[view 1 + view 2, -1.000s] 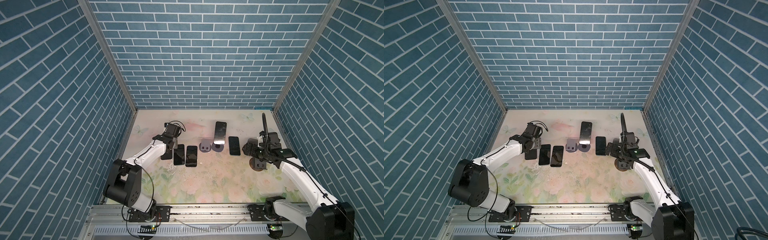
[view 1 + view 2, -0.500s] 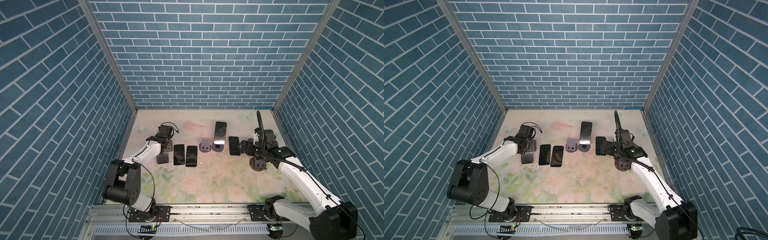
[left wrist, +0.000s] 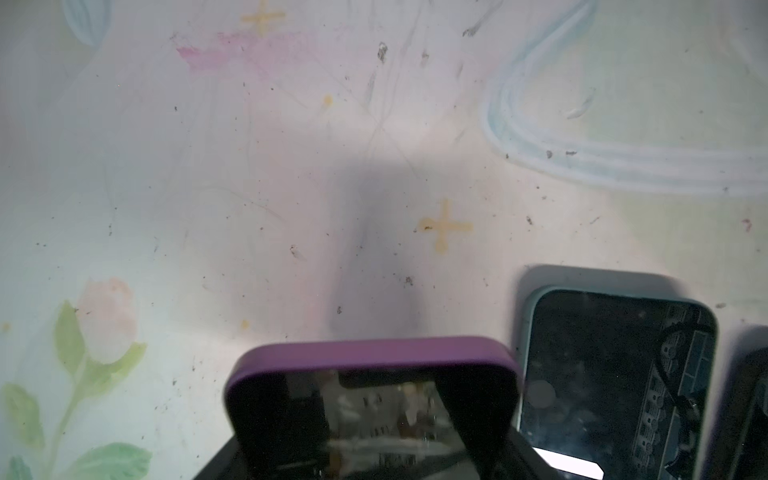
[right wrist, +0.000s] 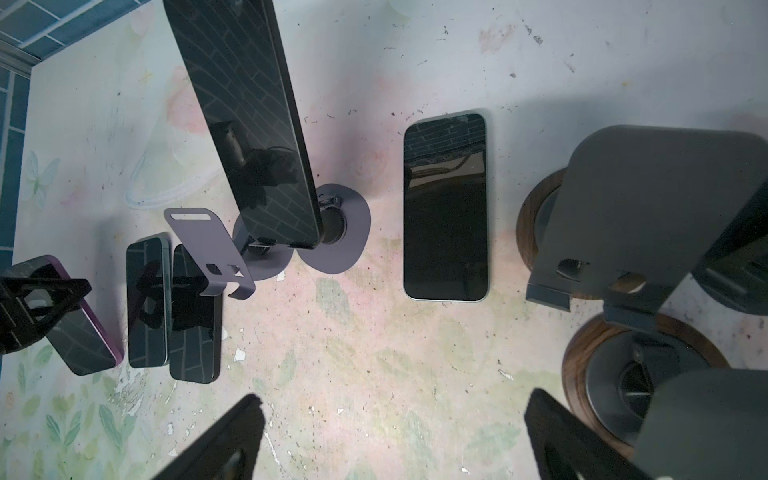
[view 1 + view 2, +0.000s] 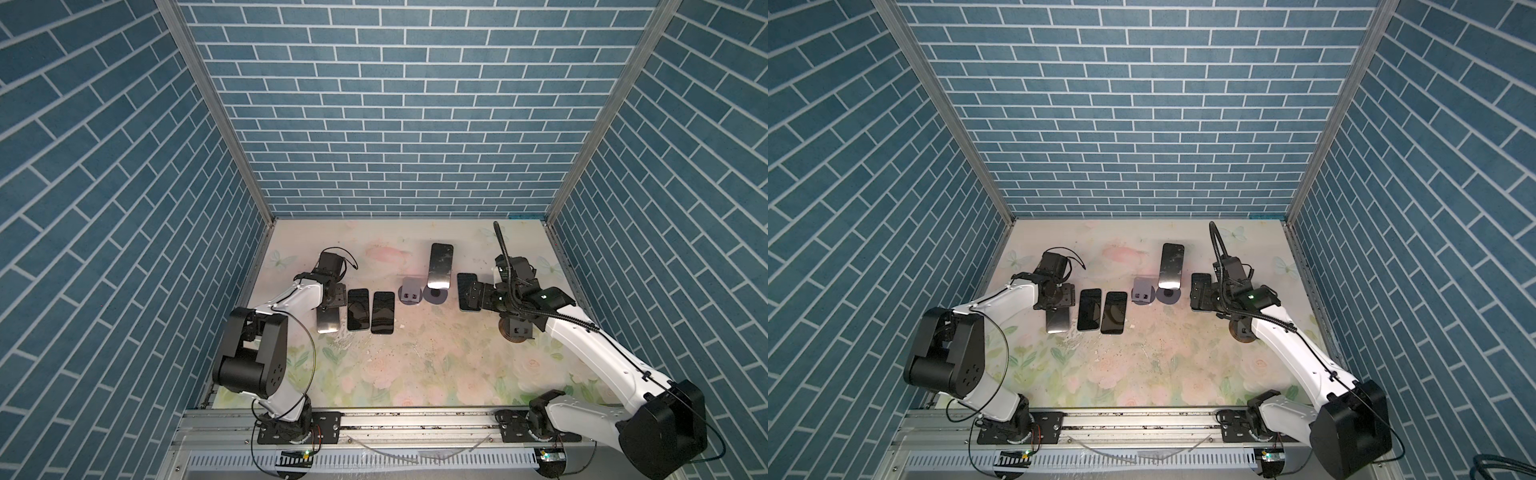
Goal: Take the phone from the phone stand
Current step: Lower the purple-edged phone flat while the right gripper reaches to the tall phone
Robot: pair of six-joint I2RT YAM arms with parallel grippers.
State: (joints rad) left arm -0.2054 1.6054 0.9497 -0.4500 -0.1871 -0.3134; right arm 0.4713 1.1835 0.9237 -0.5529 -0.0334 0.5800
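Over the last second the left gripper point(image 5: 332, 296) has lowered its purple-cased phone point(image 5: 328, 321) toward the surface point(image 5: 415, 365), and the right gripper point(image 5: 471, 293) has slid inward over a flat phone point(image 5: 462, 279). In both top views the left jaws clamp the purple-cased phone, while the standing phone point(image 5: 1170, 266) leans on its round-based stand point(image 5: 1169, 296) mid-surface. The left wrist view shows the purple rim beside a teal-cased phone point(image 3: 615, 374). The right wrist view shows the right gripper's fingers point(image 4: 224, 440) spread wide, holding nothing.
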